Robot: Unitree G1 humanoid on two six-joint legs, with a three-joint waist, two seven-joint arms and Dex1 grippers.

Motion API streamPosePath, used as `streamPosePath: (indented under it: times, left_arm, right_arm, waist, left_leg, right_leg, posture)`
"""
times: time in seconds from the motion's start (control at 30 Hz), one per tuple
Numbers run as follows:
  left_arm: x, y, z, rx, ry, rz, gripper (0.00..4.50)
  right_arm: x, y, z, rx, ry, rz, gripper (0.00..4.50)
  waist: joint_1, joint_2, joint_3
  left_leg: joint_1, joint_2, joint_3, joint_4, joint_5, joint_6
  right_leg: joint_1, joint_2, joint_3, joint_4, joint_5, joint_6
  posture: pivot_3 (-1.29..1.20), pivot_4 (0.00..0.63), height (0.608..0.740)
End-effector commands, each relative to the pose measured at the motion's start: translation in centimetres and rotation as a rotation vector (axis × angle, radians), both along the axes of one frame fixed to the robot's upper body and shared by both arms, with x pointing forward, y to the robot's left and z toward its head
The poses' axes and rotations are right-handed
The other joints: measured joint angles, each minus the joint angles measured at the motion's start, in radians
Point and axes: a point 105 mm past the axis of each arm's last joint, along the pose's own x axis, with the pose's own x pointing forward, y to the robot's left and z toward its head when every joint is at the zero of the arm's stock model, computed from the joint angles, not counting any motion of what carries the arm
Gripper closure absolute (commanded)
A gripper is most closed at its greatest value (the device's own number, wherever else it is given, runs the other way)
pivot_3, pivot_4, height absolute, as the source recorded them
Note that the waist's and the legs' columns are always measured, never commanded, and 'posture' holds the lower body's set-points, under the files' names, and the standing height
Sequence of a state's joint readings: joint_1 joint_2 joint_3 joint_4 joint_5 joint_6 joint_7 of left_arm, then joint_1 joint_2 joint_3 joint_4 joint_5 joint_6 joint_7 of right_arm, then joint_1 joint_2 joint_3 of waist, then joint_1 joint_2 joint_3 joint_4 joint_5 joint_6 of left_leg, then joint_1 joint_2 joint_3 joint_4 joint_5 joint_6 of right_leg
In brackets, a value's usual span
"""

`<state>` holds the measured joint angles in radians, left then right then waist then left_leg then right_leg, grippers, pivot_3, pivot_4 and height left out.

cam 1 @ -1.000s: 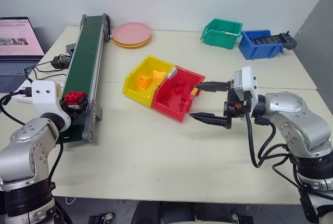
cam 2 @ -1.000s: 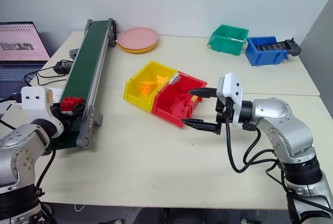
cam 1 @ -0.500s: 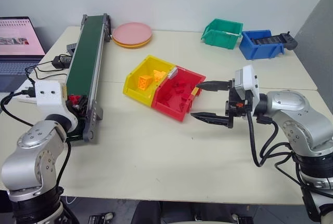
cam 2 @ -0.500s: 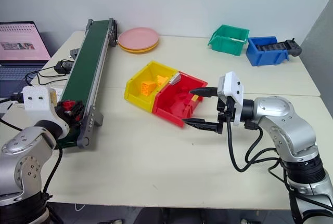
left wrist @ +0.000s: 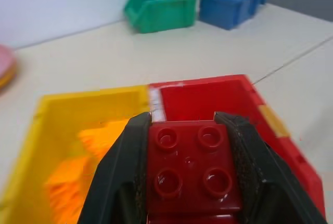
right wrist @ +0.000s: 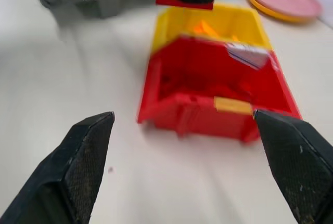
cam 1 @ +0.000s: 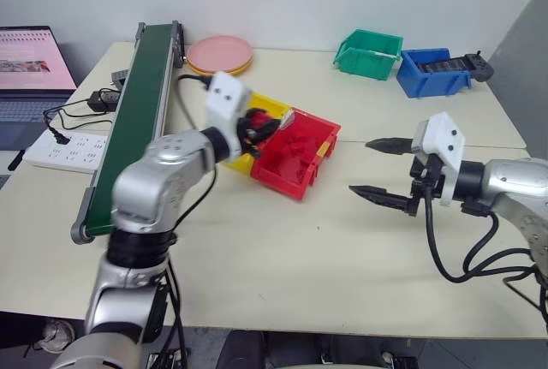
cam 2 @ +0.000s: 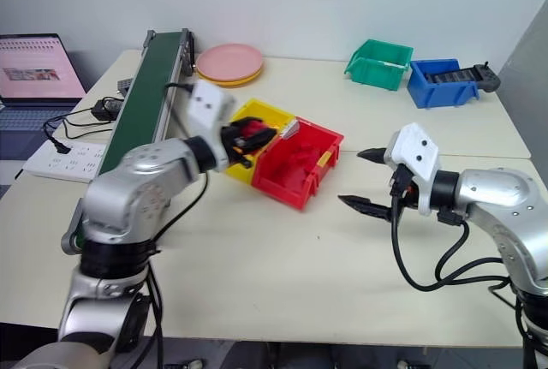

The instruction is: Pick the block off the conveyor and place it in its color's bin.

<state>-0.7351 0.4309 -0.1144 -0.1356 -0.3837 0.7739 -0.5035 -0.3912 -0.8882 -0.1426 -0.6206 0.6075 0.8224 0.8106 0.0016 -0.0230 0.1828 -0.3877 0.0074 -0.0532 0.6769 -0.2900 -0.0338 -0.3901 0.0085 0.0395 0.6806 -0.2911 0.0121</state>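
Observation:
The red studded block sits clamped between the black fingers of my left gripper, which is shut on it. It hangs above the yellow bin, close to the seam with the red bin, and the left wrist view shows the red bin just ahead of the block. On the left runs the conveyor, its dark green belt bare. My right gripper hovers open over the table to the right of the red bin, its fingers pointing at the bin with nothing between them.
A yellow bin joined to the red one holds orange-yellow bricks. Pink plates lie at the back, with a green bin and a blue bin at the back right. A laptop, a power strip and cables are at the left.
My left gripper shut on the block at the conveyor's near end, then swung right and up to the bins. The right gripper drew back to the right, away from the red bin.

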Motion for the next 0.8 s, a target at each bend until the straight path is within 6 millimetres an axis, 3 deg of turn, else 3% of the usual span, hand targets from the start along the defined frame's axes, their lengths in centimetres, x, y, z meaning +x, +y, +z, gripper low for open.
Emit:
streamPosePath:
  times: [0.03, 0.3, 0.37, 0.43, 0.8]
  left_arm:
    - [0.7, -1.3, 0.6, 0.041, -0.071, -0.06, 2.96]
    - [1.7, -1.7, 0.0, 0.064, -0.098, -0.062, 2.97]
    - [1.8, -1.8, 0.1, 0.059, -0.102, -0.065, 2.26]
    - [1.7, -1.9, 0.1, 0.052, -0.101, -0.076, 2.09]
    - [1.0, -1.9, 0.9, 0.029, -0.109, -0.098, 0.02]
  right_arm:
    - [-1.6, -0.1, 1.4, -0.019, -0.054, -0.011, 0.0]
    - [-2.4, -0.2, 1.2, -0.021, -0.048, -0.038, 0.0]
    - [-2.4, -0.2, 1.3, -0.024, -0.051, -0.044, 0.0]
    - [-2.3, -0.4, 1.3, -0.026, -0.055, -0.051, 0.0]
    - [-2.2, -0.6, 1.0, -0.042, -0.067, -0.045, 0.0]
  waist:
    - [-0.008, 0.0, 0.0]
    - [-0.009, 0.0, 0.0]
    - [-0.008, 0.0, 0.0]
    - [-0.006, 0.0, 0.0]
    - [-0.004, 0.0, 0.0]
  left_leg:
    - [0.0, 0.0, 0.0, 0.0, 0.0, 0.0]
    - [0.001, 0.002, 0.0, 0.0, 0.0, 0.0]
    - [0.001, 0.001, 0.0, 0.0, 0.0, 0.0]
    - [0.001, 0.002, 0.0, 0.0, 0.0, 0.0]
    - [0.001, 0.002, 0.0, 0.0, 0.0, 0.0]
  right_leg:
    - [0.0, 0.0, 0.0, 0.0, 0.0, 0.0]
    - [0.0, 0.003, 0.001, 0.001, 0.0, 0.0]
    - [0.0, 0.003, 0.001, 0.001, 0.0, 0.0]
    - [0.0, 0.003, 0.001, 0.001, 0.0, 0.0]
    - [0.0, 0.003, 0.001, 0.001, 0.0, 0.0]
  posture:
    - [0.0, 0.15, 0.74]
    - [0.0, 0.15, 0.74]
    - [0.0, 0.15, 0.74]
    - [0.0, 0.15, 0.74]
    - [0.0, 0.15, 0.74]
